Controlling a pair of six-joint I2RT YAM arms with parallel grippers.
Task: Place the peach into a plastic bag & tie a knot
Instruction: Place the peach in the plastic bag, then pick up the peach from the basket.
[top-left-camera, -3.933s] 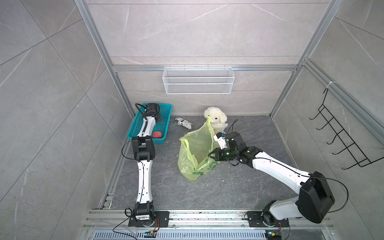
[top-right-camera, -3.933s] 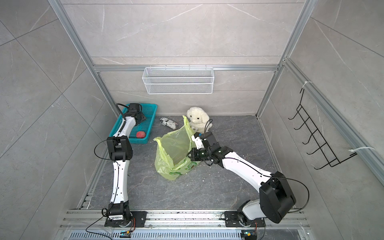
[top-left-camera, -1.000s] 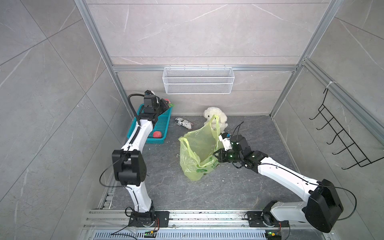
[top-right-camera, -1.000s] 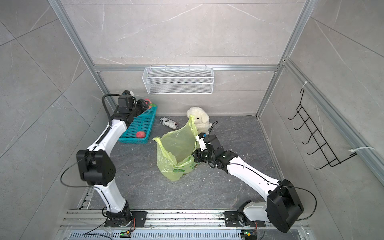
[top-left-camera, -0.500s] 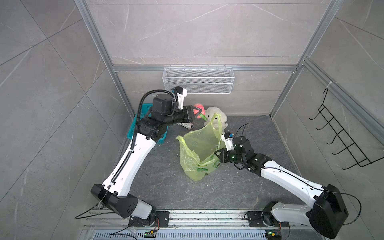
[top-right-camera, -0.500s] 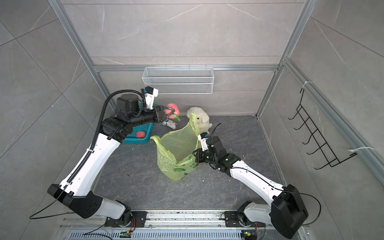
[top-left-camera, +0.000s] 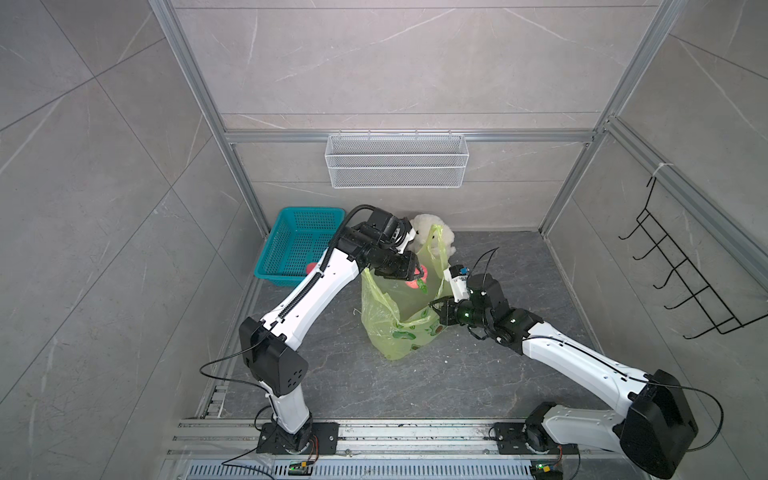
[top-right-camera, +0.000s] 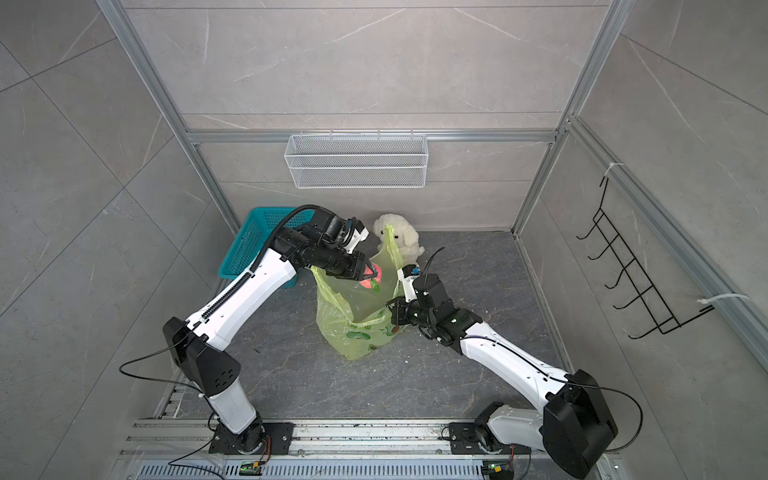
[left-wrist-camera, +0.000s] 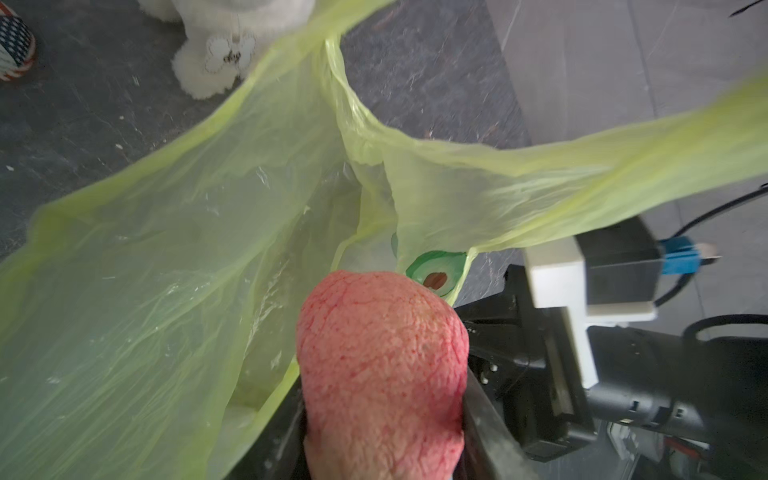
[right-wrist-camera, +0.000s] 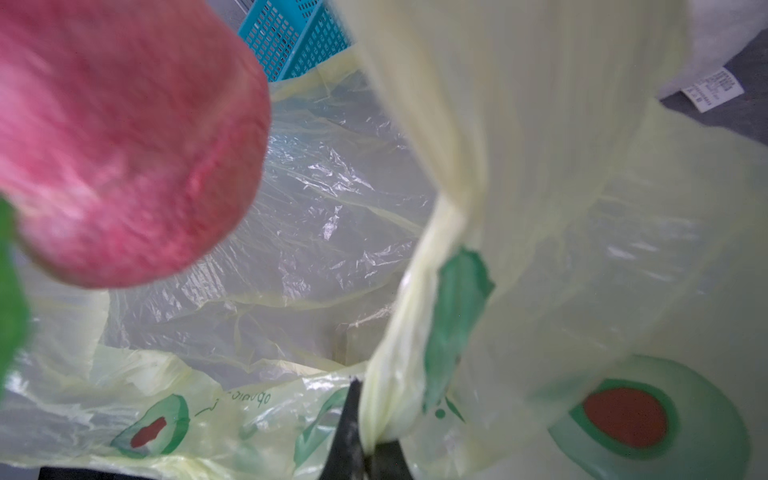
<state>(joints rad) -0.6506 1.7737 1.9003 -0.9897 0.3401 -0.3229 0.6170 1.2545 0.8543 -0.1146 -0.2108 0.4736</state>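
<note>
Top views both have a teal basket in the back left corner of the surface. There's some small red thing lying in it, too small for me to tell what.

Next over, the left gripper is clamped around the peach, jaws partway apart with the fruit squeezed between them. Way clearer in the left wrist view: the peach fills the gap between the dark fingers. It's hanging right in the open mouth of the plastic bag, off the bottom.

The bag stands about mid-surface, yellow-green and see-through with avocado prints. One handle loop pokes straight up in front of a white plush dog sitting by the back edge. Handles are loose, nothing tied yet.

On the bag's right side the right gripper is pinched tight on the rim. The right wrist view shows its fingertips pressed together on a bunched strip of the plastic bag, with the peach looming over the crinkly inside.

Up on the back wall hangs a white wire basket, and way over on the right wall there's a black hook rack.
</note>
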